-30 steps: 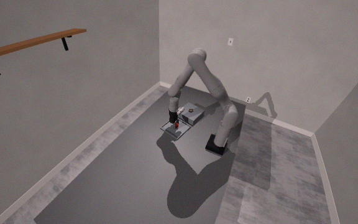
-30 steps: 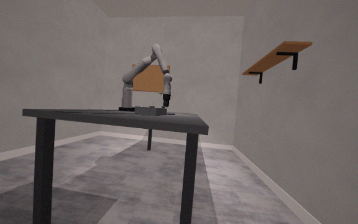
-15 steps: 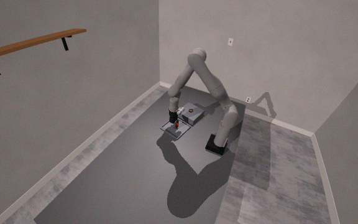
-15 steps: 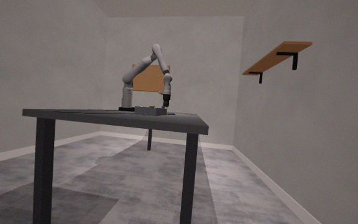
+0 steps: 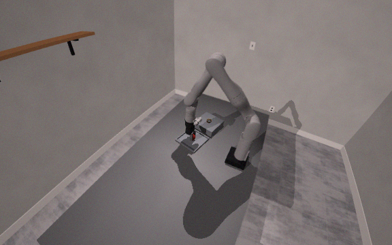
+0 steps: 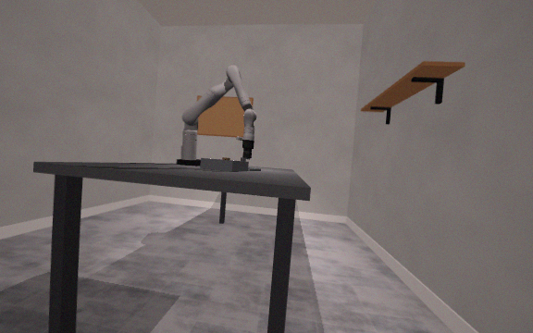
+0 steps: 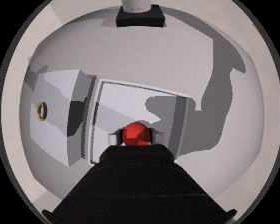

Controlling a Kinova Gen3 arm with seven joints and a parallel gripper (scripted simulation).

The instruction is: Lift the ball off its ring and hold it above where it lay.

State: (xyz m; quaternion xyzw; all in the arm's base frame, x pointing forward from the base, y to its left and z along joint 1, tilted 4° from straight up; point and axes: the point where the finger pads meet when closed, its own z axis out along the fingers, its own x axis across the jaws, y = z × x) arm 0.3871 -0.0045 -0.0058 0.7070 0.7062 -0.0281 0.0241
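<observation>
- Gripping stage: the pincer [image 7: 136, 137] stands low over the tray [image 7: 165, 99], pinching the red ball [image 7: 136, 133] from two sides.
- Ball: down in the tray, apparently on or just over its ring; the ring itself is hidden beneath it. In the top view the ball [image 5: 193, 136] shows as a red spot under the black wrist.
- Stand [image 5: 213, 126]: just beside the tray, higher, with its empty ring [image 5: 209, 120] on top; apart from the pincer.
- Arm [image 5: 231, 93]: arched from its base on the bench [image 6: 266, 182], wrist pointing straight down.
- Step in hand, as judged: grasp made, lift not yet begun.
- Next move calls for: a straight vertical rise, steady grip, keeping away from the stand and the tray's raised edge, then holding still well above the ring.
</observation>
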